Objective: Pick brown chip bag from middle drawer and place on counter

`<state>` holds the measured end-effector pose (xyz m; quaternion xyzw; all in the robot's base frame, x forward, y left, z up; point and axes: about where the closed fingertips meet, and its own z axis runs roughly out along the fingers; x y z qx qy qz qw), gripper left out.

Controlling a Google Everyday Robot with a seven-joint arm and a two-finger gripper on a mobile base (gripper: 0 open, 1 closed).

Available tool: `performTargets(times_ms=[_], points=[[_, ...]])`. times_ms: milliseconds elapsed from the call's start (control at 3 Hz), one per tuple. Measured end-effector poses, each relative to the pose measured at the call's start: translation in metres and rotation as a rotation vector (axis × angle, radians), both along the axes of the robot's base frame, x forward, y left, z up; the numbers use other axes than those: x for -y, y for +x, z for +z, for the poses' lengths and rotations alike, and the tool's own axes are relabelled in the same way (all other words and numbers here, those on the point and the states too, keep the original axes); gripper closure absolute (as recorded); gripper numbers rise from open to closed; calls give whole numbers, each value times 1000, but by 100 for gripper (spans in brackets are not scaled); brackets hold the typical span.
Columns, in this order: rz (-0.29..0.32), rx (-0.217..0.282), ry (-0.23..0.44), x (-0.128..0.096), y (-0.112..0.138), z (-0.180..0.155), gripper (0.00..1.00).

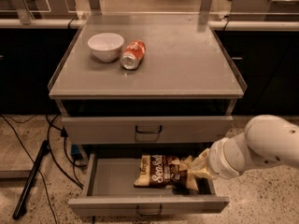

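Observation:
The brown chip bag (160, 172) lies flat in the open middle drawer (108, 183), towards its right half, with its white lettering facing up. My gripper (196, 166) reaches down into the drawer from the right on the white arm (261, 146) and is at the bag's right end, touching or just over it. The bag's right end is partly hidden behind the gripper. The counter (187, 62) is the grey top above, with a low clear rim.
A white bowl (105, 46) and a tipped orange-red soda can (132, 55) sit at the counter's back left. The upper drawer front (147, 129) is closed above the open one. Black cables and a dark pole (30, 178) lie on the floor at the left.

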<state>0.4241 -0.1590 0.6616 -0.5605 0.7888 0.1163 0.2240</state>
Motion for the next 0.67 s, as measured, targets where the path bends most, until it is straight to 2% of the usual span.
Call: performTargets(times_ms=[333, 667], points=[[-27, 7, 48, -1, 2, -70, 100], [-31, 12, 51, -2, 4, -71, 100]])
